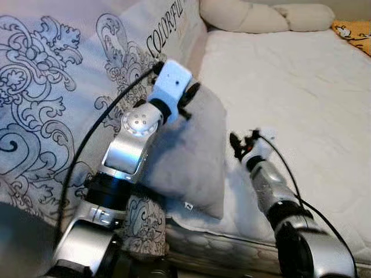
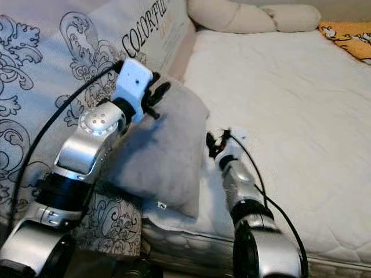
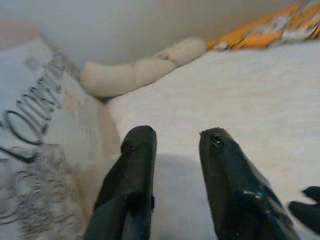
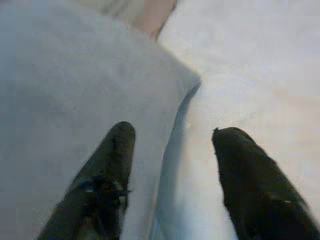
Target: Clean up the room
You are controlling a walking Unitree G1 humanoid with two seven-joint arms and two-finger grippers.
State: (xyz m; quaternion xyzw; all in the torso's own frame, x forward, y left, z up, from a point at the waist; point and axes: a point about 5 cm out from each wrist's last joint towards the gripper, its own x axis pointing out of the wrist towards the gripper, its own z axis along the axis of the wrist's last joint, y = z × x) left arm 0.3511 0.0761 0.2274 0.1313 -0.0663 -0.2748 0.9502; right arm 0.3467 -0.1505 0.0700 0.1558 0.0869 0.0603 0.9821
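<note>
Two arms reach over a bed (image 1: 301,98) whose white quilted top takes up most of the head views. Along its left side lies a big patterned duvet (image 1: 40,87) with grey scrollwork and the word COLORFUL printed on it. A long cream bolster (image 1: 261,14) lies across the far end of the bed, and an orange cloth (image 1: 355,35) shows at the far right corner. A grey pillow (image 1: 194,156) leans against the duvet at the bed's left edge, its lower corner near the mattress rim. The left gripper (image 3: 175,145) sits at the pillow's upper edge, fingers spread apart with nothing between them; the wrist view looks past them to the bolster and orange cloth. The right gripper (image 4: 172,137) hovers low just beside the pillow's right edge, also parted and holding nothing, one finger over the pillow and the other over the bed.
</note>
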